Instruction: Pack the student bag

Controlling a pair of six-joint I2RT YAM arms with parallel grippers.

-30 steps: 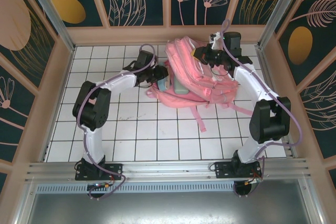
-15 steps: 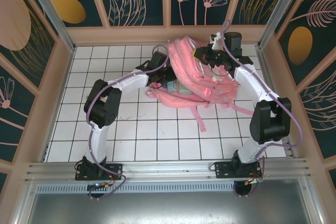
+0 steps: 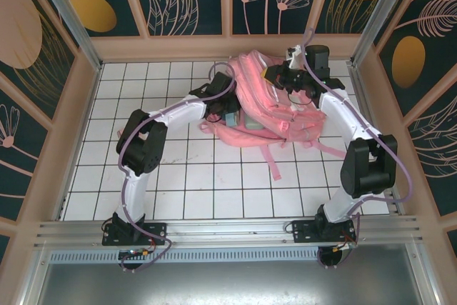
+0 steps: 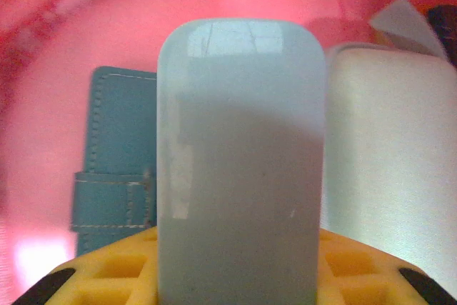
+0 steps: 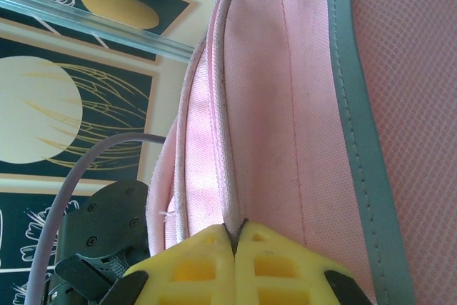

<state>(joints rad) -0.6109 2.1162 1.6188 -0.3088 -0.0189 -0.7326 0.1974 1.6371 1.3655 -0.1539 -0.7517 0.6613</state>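
Pink bag (image 3: 285,108) slumped toward far right of worktop (image 3: 152,196), straps trailing toward near side and right, mouth turned left toward left arm.

At upper edge of bag: right gripper (image 3: 275,75). On right wrist view, yellow fingers (image 5: 193,269) pressed together on a fold of pink fabric beside grey strip (image 5: 357,105). Pinching the rim, judged to be holding mouth up and open.

At the mouth: left gripper (image 3: 227,108), judged already inside, with pink lining all round in left wrist view. Clamped on pale blue-grey case (image 4: 241,162), rounded end leading, long axis straight out from gripper and deeper into bag.

Inside: teal wallet (image 4: 114,162) lying flat just left of case's line, white item (image 4: 393,155) just right. Overlap with both in view; contact not tellable.

Key relation: gap between wallet and white item dead ahead, in line with case's own axis. Next move probably a straight push inward, no turning, then release. Left arm the one placed for it; right arm tied up with rim.

Risks: leading end catching on wallet or white item; rim slipping from the pinch and falling across the mouth.
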